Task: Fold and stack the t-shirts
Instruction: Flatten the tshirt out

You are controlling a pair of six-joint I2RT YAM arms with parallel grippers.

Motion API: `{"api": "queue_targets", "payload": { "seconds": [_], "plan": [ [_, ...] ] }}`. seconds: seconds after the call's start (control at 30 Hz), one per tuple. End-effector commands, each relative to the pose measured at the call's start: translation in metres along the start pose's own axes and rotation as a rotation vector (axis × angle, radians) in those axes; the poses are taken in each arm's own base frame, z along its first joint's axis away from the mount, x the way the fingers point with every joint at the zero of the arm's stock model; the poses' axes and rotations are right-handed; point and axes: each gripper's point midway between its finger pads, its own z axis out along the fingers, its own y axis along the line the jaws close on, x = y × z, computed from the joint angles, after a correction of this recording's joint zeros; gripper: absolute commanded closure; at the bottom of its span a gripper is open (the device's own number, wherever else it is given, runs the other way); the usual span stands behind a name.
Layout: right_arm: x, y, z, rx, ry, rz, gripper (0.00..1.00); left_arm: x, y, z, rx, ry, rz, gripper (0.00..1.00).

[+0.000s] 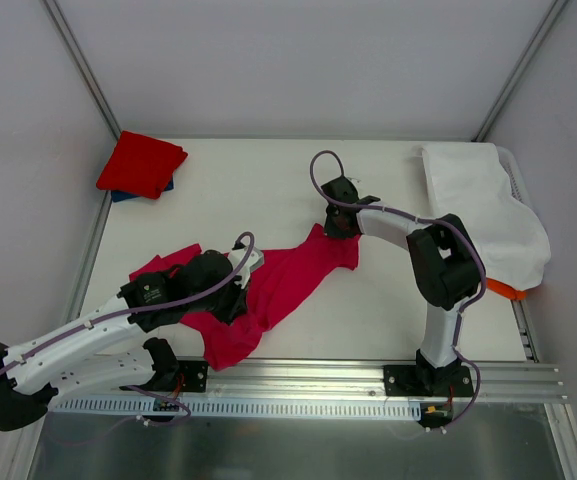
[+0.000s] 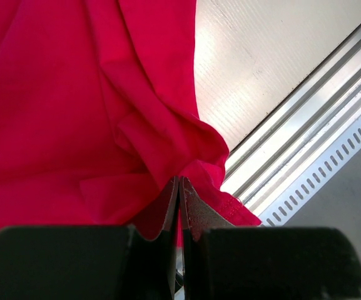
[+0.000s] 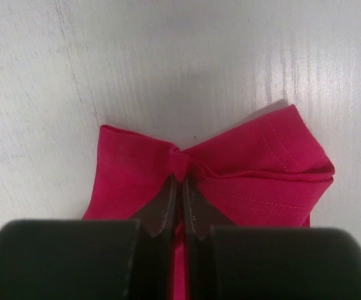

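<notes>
Crimson-pink tee [image 1: 288, 278]: soft cloth, creased, bunched, w/ stitched hem

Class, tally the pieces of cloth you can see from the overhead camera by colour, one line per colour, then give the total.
Crimson-pink soft cloth t-shirt, unfolded: 1
Bright red folded cloth t-shirt: 1
Blue cloth t-shirt, beneath the red one: 1
White cloth, far right: 1
Orange cloth, beneath the white one: 1
Total: 5
</notes>
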Motion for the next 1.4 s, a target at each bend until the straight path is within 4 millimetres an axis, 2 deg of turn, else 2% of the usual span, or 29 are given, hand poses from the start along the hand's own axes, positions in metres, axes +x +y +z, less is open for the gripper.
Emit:
{"api": "queue_targets", "payload": {
  "seconds": [0.0,0.23,0.4,0.5,0.73,0.97,1.03,1.1,1.13,1.17,1.2,1.27,1.37],
  "plan": [
    [-0.002,0.001,0.001,0.019,-0.001,0.005,0.97,-0.003,0.004,0.003,-0.017,-0.011,-0.001,1.00],
    [-0.006,-0.003,-0.007,0.043,-0.013,0.006,1.00,-0.002,0.005,0.004,-0.022,-0.008,-0.004,1.00],
    [-0.020,-0.007,-0.027,0.085,-0.066,-0.010,1.00,-0.002,0.006,0.005,-0.024,-0.004,-0.007,1.00],
    [-0.033,-0.009,-0.049,0.098,-0.119,-0.027,0.99,-0.001,0.006,0.006,-0.025,-0.001,-0.009,1.00],
    [-0.067,-0.012,-0.114,0.068,-0.256,-0.027,0.99,0.000,0.008,0.007,-0.030,0.005,-0.012,1.00],
    [-0.076,-0.018,-0.151,0.045,-0.327,-0.026,0.98,-0.001,0.008,0.008,-0.033,0.006,-0.015,1.00],
    [-0.074,-0.021,-0.152,0.050,-0.325,-0.036,0.96,-0.001,0.008,0.008,-0.033,0.008,-0.015,1.00],
    [-0.070,-0.023,-0.149,0.052,-0.311,-0.046,0.87,0.000,0.009,0.008,-0.034,0.009,-0.015,1.00],
    [-0.066,-0.023,-0.146,0.052,-0.299,-0.055,0.74,-0.001,0.008,0.008,-0.033,0.008,-0.016,1.00],
    [-0.055,-0.026,-0.139,0.054,-0.267,-0.078,0.36,0.000,0.009,0.008,-0.035,0.007,-0.016,1.00],
    [-0.049,-0.028,-0.132,0.061,-0.249,-0.084,0.24,0.000,0.009,0.008,-0.035,0.007,-0.015,1.00],
    [-0.029,-0.037,-0.118,0.087,-0.200,-0.087,0.09,-0.001,0.009,0.007,-0.033,0.003,-0.016,1.00],
    [-0.012,-0.039,-0.108,0.096,-0.164,-0.084,0.05,0.000,0.009,0.008,-0.033,0.006,-0.016,1.00]
  ]
}}
